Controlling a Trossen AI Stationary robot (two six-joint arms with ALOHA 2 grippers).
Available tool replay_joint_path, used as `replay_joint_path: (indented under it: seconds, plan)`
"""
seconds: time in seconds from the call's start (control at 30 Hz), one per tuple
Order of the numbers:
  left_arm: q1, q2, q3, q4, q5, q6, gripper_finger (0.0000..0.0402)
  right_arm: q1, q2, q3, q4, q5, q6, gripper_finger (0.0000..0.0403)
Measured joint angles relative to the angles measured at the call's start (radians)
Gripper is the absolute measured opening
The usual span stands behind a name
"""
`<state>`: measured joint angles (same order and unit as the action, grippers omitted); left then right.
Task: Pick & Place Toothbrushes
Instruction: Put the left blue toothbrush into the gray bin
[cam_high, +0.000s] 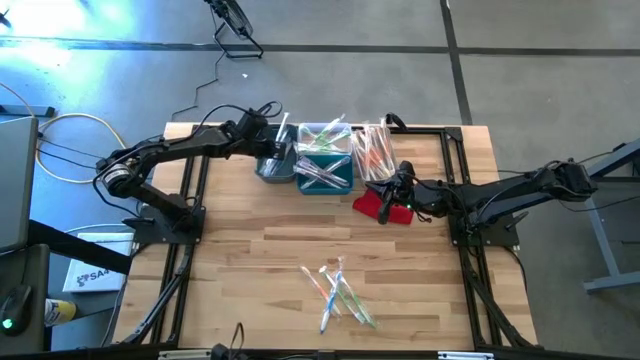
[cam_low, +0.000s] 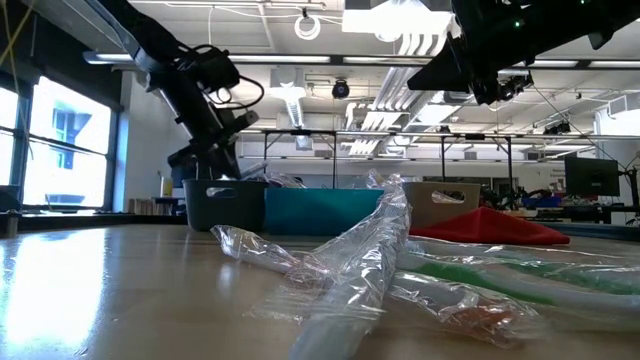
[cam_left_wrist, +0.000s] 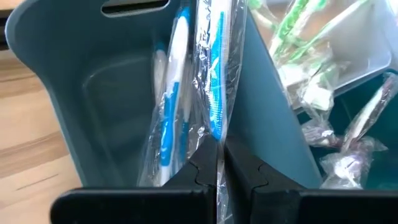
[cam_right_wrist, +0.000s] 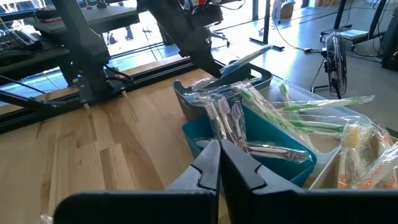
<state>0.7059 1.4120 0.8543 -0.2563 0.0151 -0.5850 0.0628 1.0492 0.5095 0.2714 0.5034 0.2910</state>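
Bright overhead light; foreground perhaps blurred.

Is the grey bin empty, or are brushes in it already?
Not empty: the grey bin holds a blue wrapped toothbrush; the left pincer grips another over it.

Glossy crinkled clear-plastic wrappers on toothbrushes (cam_high: 338, 292), smooth matt plastic bins (cam_high: 325, 172), pale wood-grain table (cam_high: 250, 260)

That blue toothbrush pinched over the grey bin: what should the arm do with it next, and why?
Probably open the left pincer and let go. It is shut on a wrapped blue toothbrush that already hangs over the grey bin, above another blue one, so releasing should drop it in with its match.
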Motion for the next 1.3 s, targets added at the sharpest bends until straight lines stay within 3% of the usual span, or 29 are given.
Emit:
replay_joint_path:
  seconds: [0.33,1.03,1.3]
  plan:
    - [-0.067,0.000,0.000,-0.009,-0.058,0.002,0.0005,0.000,0.000,0.000,-0.002,0.000,0.000,0.0004]
    - [-0.078,0.076,0.000,-0.042,-0.052,-0.021,0.0007,0.000,0.000,0.000,-0.009,-0.004,0.003,0.0004]
    - [-0.078,0.076,0.000,-0.038,-0.052,-0.044,0.0072,0.000,0.000,0.000,-0.010,-0.004,0.003,0.0004]
